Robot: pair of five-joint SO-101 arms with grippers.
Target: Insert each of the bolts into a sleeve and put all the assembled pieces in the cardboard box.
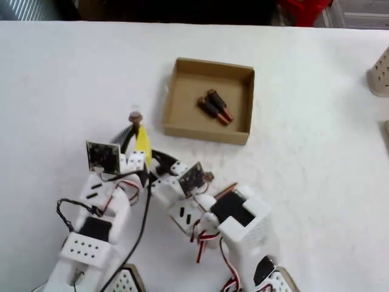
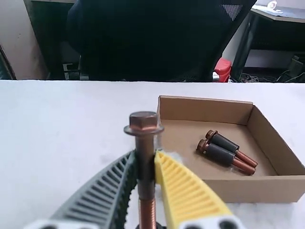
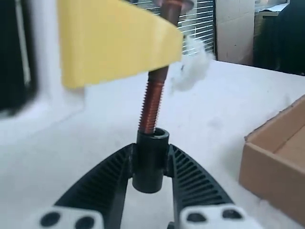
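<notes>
My left gripper (image 2: 143, 164) is shut on a copper bolt (image 2: 143, 143), held upright with its hex head up between the grey and yellow fingers. In the high view this bolt (image 1: 135, 118) stands left of the cardboard box (image 1: 206, 131). My right gripper (image 3: 150, 167) is shut on a black sleeve (image 3: 150, 160) directly under the bolt. The bolt's threaded tip (image 3: 151, 109) sits at the sleeve's mouth, just inside it. The right gripper (image 1: 159, 160) lies close beside the left gripper (image 1: 137, 131). Two assembled pieces (image 1: 215, 107) lie in the box (image 2: 205, 109).
The box's near corner (image 3: 267, 167) is close to the right gripper. A beige perforated object (image 1: 380, 74) stands at the table's right edge. The two arms' white bodies crowd the front of the table. Open white tabletop lies left of and behind the box.
</notes>
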